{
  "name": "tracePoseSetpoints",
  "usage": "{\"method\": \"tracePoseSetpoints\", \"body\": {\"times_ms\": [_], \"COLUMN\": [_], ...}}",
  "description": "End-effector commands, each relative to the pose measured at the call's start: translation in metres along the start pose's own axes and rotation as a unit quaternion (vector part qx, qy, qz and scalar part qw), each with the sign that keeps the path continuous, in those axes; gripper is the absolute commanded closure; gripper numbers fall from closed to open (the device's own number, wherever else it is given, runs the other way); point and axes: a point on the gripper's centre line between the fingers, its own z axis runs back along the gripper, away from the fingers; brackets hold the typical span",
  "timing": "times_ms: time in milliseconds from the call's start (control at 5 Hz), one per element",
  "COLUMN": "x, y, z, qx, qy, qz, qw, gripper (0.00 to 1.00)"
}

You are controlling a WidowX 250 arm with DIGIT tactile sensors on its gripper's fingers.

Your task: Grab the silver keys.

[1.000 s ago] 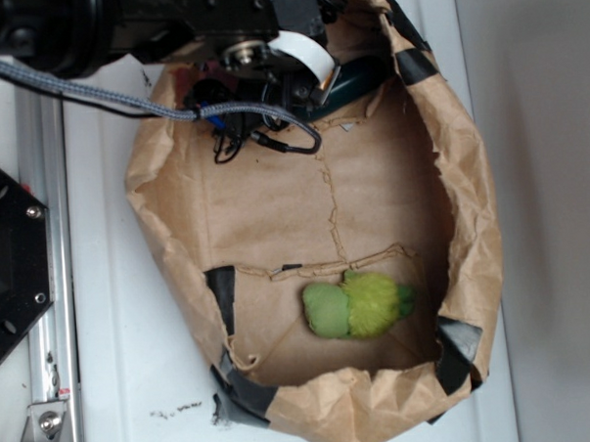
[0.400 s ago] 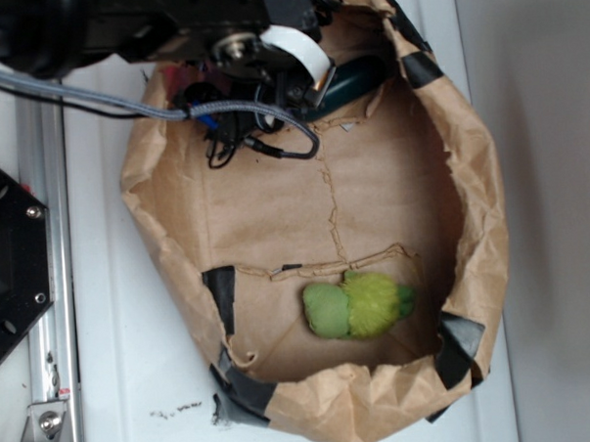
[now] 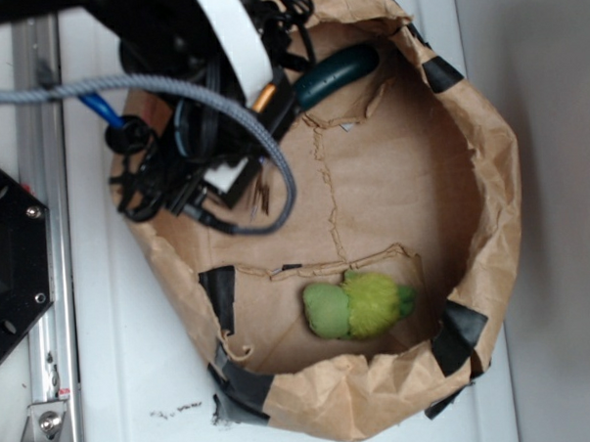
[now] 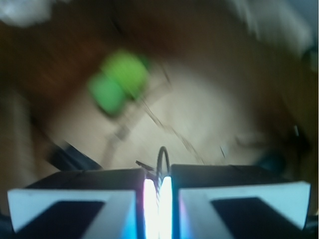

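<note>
The silver keys (image 3: 262,195) hang under my gripper (image 3: 246,180), above the left part of the brown paper bag's floor (image 3: 372,198). In the wrist view the gripper (image 4: 158,180) is shut, with a thin metal key ring (image 4: 163,158) sticking out from between the two pads. The keys themselves are mostly hidden by the jaws there. The dark teal oval (image 3: 333,71) lies at the bag's far wall, to the upper right of the gripper.
A green plush toy (image 3: 358,306) lies near the bag's front wall and appears blurred in the wrist view (image 4: 117,82). The crumpled bag rim (image 3: 491,222), patched with black tape, rings the floor. Cables (image 3: 152,90) loop over the left rim. A black mount (image 3: 3,263) sits left.
The arm has risen and swung left and toward the front, carrying the keys off the bag floor near the teal oval. The bag's rim has shifted slightly.
</note>
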Motion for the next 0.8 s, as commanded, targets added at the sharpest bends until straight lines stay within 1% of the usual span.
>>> {"method": "tracePoseSetpoints", "body": {"times_ms": [0, 200, 400, 600], "x": [0.0041, 0.0087, 0.0109, 0.0101], "y": [0.0088, 0.0066, 0.0062, 0.0063], "z": [0.0086, 0.0056, 0.0046, 0.0027], "qx": [0.041, 0.051, 0.042, 0.029], "qy": [0.009, 0.037, 0.051, 0.058], "qz": [0.001, 0.026, 0.064, 0.084], "qw": [0.999, 0.998, 0.996, 0.994], "gripper": [1.00, 1.00, 1.00, 1.00]}}
